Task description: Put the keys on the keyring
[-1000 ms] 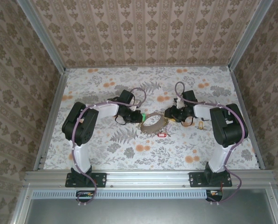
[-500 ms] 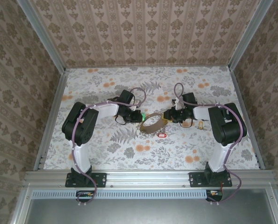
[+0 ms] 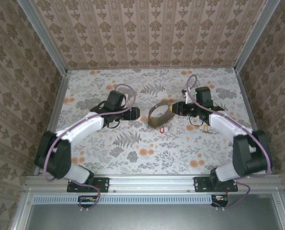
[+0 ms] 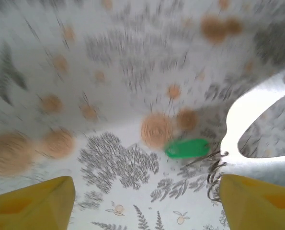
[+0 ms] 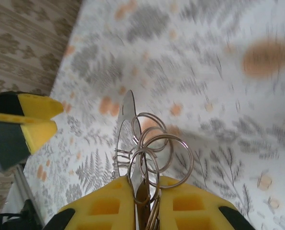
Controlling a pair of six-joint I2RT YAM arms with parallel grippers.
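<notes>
In the top view the keyring, a large brownish metal hoop, stands tilted at the table's middle. My right gripper holds its right side. In the right wrist view my right gripper is shut on the keyring, seen edge-on, with several small wire rings bunched at the pads. The green key lies on the table just left of the keyring. A red key lies below the hoop. My left gripper is open and holds nothing, a short way left of the hoop.
The floral table cloth runs to patterned walls at the back and sides. An aluminium rail borders the near edge. A small pale object lies beside the right forearm. My left gripper's yellow tips appear in the right wrist view.
My left gripper has opened, let go and drawn back to the left as its arm swung outward. My right gripper has closed on the keyring and lifted it.
</notes>
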